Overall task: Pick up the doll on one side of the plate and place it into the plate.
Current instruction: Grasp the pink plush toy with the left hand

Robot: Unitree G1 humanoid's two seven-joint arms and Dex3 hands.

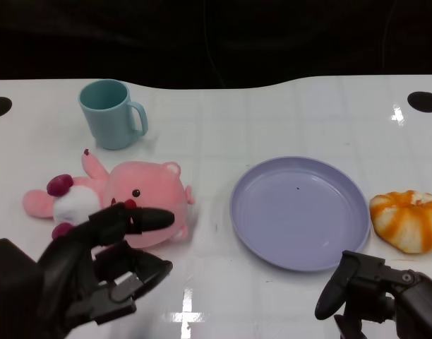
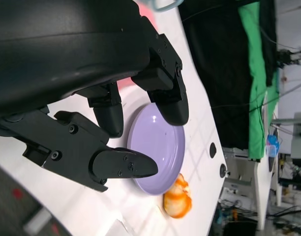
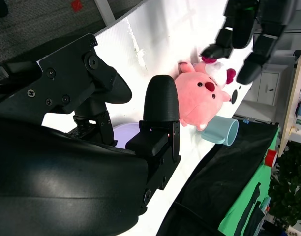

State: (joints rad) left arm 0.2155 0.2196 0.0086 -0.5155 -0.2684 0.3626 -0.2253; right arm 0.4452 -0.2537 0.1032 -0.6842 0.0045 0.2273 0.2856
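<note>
— How does the left hand (image 1: 106,265) sit?

— Low at the near left, raised off the tabletop (image 1: 272,113), its black fingers (image 1: 142,220) spread and reaching forward, nothing between them. The left wrist view shows the same: fingers apart, thumb opposite, a clear gap.

— And the right hand (image 1: 375,293)?

— At the near right, lower, fingers curved downward and apart. Its wrist view shows them parted too, holding nothing.
</note>
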